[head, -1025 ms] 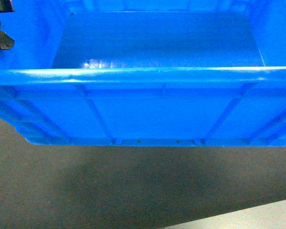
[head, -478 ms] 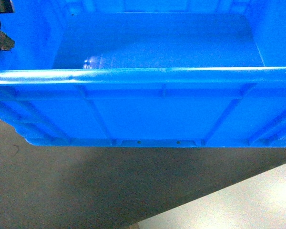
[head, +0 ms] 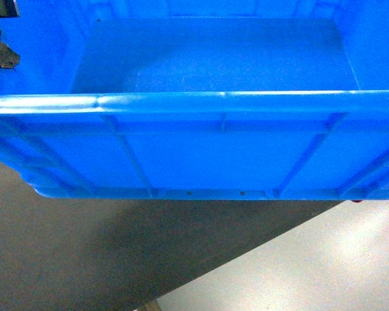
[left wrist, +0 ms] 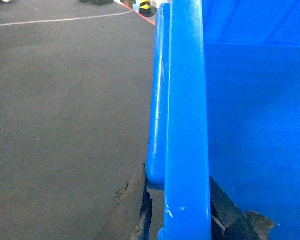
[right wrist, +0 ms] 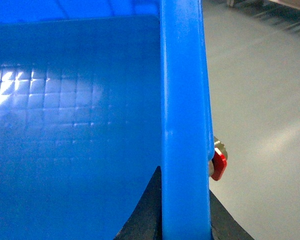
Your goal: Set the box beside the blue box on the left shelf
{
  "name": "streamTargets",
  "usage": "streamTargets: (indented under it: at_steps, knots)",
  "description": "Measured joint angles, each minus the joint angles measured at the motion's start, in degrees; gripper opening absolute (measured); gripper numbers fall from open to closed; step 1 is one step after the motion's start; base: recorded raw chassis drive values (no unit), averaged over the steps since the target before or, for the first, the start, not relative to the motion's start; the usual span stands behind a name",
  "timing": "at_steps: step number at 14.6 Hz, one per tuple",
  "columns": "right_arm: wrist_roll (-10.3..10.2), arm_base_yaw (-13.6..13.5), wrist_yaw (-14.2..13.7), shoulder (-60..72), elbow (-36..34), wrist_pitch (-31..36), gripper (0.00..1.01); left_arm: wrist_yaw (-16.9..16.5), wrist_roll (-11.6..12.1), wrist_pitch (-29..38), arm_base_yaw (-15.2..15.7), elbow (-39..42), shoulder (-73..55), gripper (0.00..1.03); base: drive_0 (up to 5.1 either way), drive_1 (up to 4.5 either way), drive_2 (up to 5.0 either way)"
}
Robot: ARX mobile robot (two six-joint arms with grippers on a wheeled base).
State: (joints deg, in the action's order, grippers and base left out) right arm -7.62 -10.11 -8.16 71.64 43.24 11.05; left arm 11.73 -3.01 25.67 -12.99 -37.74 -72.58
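The box (head: 207, 149) hangs clear of the floor (head: 117, 259), filling my head view, held between my two arms. My left gripper (left wrist: 182, 220) is clamped over its left rim, one finger (left wrist: 140, 210) outside the wall, one inside. My right gripper (right wrist: 182, 215) likewise straddles and grips the right rim.

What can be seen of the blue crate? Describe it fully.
The box is a large bright-blue crate of glossy plastic, open-topped and empty, with a thick rounded rim, vertical and diagonal ribs on its near wall and two small holes by the base edge. Its inner floor shows a faint grid. It hangs level above the floor, touching nothing below. The left gripper and the right gripper each clamp a side rim, one finger inside and one outside.
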Motion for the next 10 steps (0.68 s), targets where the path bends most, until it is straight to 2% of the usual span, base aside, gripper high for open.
streamTargets:
  at_steps: [10]
  knots:
    - [0.0,0.0,-0.02,-0.02,0.0,0.02,0.08,-0.09,0.0,0.0,0.0,0.0,0.02,0.17,-1.6,-1.57,-1.6]
